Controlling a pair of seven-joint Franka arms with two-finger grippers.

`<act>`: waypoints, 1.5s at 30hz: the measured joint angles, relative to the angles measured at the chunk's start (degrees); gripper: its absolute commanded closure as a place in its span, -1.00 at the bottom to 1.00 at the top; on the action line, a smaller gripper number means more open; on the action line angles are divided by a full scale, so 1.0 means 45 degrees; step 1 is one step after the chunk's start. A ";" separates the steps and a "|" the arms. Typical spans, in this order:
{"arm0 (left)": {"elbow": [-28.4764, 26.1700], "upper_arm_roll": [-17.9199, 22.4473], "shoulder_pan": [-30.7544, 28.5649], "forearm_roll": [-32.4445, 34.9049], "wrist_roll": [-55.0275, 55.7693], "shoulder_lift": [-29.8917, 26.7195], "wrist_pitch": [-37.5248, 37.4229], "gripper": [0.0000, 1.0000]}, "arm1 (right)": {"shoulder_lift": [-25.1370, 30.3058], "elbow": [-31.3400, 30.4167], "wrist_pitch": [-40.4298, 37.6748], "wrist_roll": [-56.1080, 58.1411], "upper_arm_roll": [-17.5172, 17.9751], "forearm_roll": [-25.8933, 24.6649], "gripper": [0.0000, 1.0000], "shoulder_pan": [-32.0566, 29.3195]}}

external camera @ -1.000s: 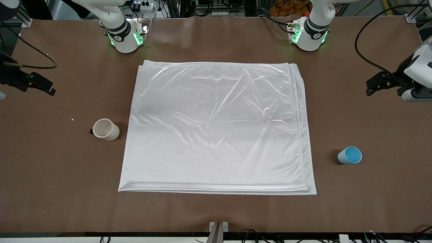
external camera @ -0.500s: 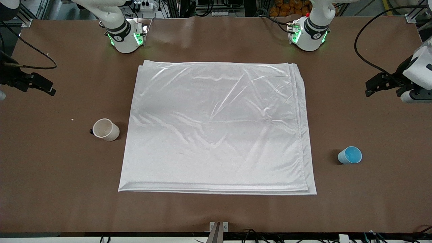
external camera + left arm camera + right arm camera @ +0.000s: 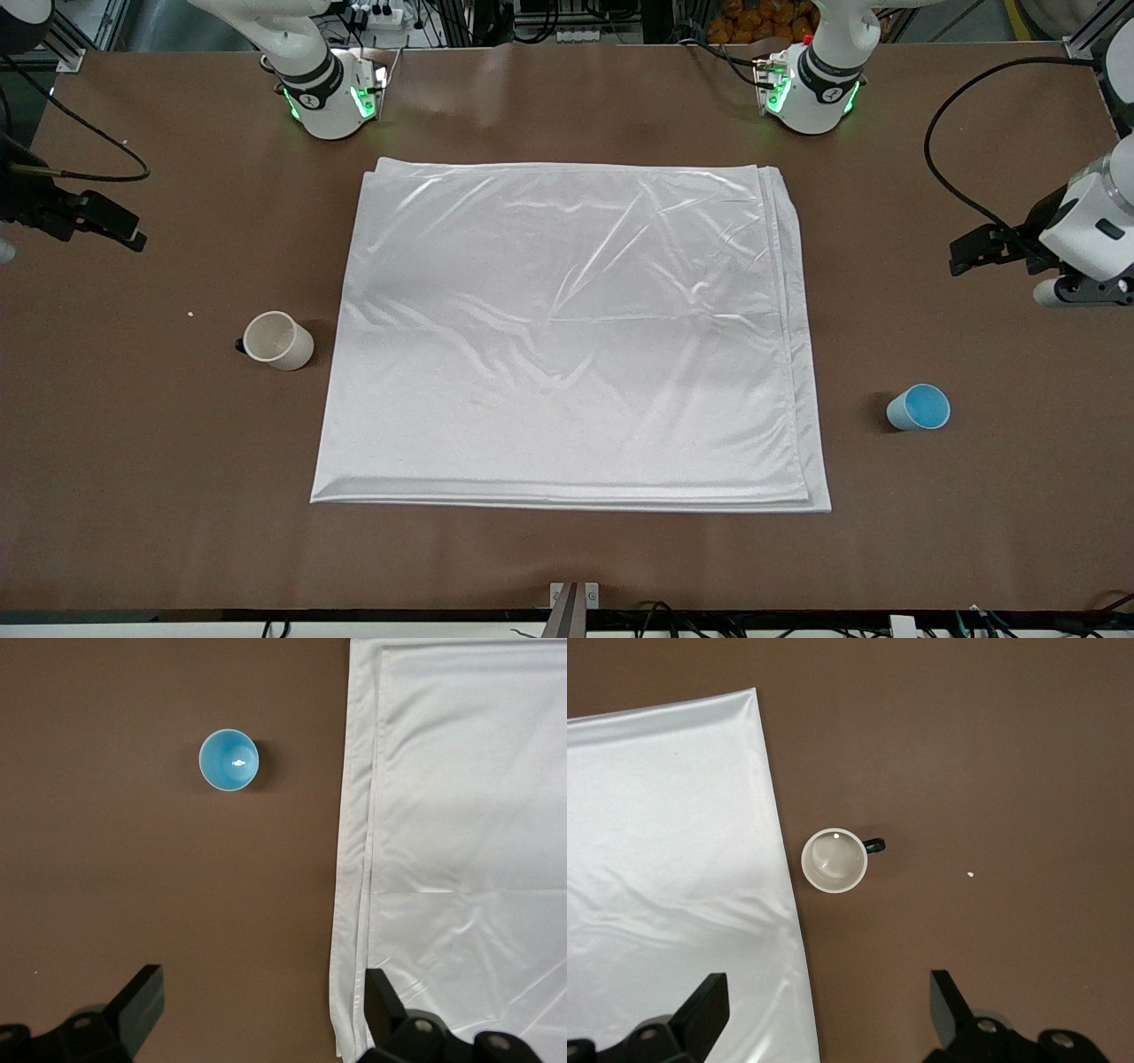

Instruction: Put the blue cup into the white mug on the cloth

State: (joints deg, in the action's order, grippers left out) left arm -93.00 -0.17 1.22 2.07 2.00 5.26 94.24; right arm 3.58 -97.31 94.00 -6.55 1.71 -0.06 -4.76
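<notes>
The blue cup is stood upright on the bare brown table near the cloth edge at the left arm's end, apart from it; the white mug is stood just beside the cloth at the right arm's end, handle turned away from it. The left gripper is held high over bare table beside the cloth edge, fingers spread, nothing gripped. The right gripper is held high over the cloth edge by the mug, fingers spread, nothing gripped.

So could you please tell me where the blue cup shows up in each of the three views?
Front view: blue cup upright on bare table, beside the cloth toward the left arm's end.
Left wrist view: cup near the cloth's layered edge.
Right wrist view: not visible.
Shared landmark: the cloth.
</notes>
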 measured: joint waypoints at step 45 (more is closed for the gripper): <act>0.0343 0.0119 -0.2036 0.0020 -0.2131 0.5127 0.3904 -1.00 | -0.0274 -0.0431 0.0637 0.1329 0.0002 0.0000 -1.00 0.0001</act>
State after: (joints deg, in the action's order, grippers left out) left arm -91.46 0.36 -7.94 2.16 -7.60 28.33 111.81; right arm 2.35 -99.25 96.86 -0.57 1.71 -0.06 -4.75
